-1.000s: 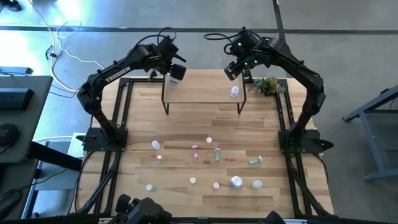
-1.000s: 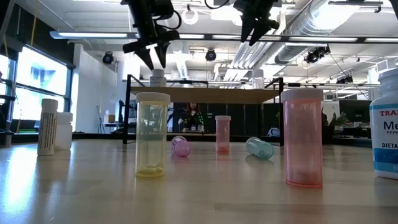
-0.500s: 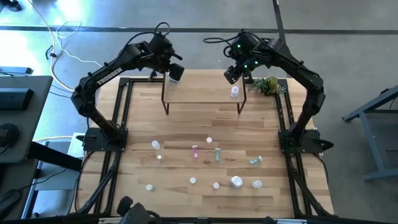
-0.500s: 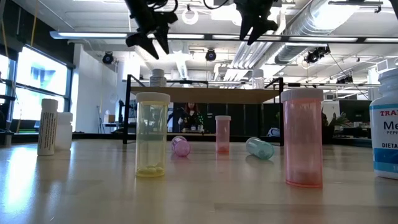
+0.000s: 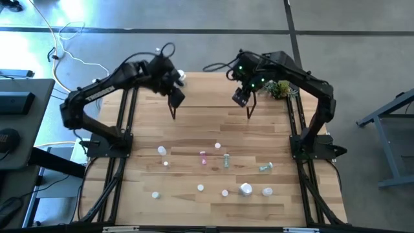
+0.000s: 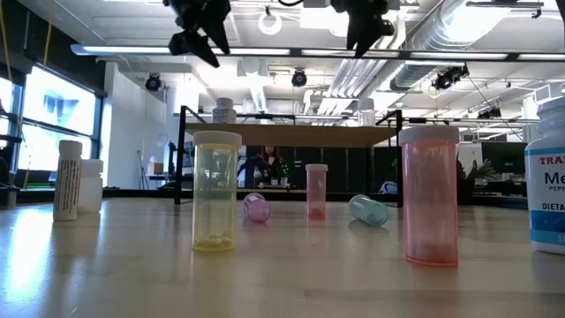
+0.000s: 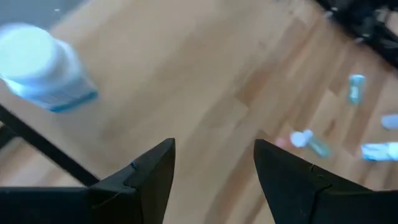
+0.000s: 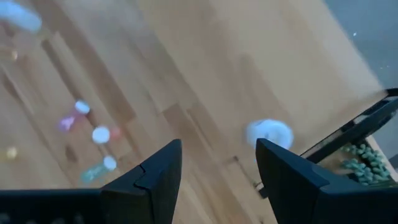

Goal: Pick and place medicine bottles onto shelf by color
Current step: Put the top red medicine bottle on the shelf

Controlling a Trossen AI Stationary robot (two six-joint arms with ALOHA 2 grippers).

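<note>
Both arms have swung forward off the shelf (image 6: 291,135), each leaving a white bottle (image 7: 38,68) standing on it. Left gripper (image 7: 213,163) and right gripper (image 8: 219,163) hang spread and empty (loose bottles lie well ahead, nearer the table's front).

wide white plastic bottle with blue-and-white label (image 6: 546,190), right edge of wooden tabletop, low view | red letters "TRA" | large dark letters "Me" | smaller lines "PEPP", "DIETA" | all cut off by frame
</note>
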